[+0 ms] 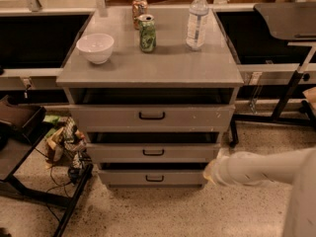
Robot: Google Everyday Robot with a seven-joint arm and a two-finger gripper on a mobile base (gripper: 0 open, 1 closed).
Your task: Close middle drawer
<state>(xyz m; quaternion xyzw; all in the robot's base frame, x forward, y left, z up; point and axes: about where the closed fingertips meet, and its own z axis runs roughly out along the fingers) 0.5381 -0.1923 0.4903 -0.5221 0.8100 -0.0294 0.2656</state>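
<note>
Claw point(212, 170) at tip of arm point(266, 168), low, just right of middle drawer point(113, 153); spread or pressed together, cannot tell. Middle drawer juts part open. Best: set claw flat on its front near black handle point(153, 152), push straight in, no skew.

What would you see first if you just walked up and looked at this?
Probably the grey cabinet in the middle, with all three drawers sticking out a bit, the middle drawer among them. On its top stand a white bowl, a green can and a water bottle. The robot's white arm reaches in from the right, its gripper low by the lower drawers' right ends.
</note>
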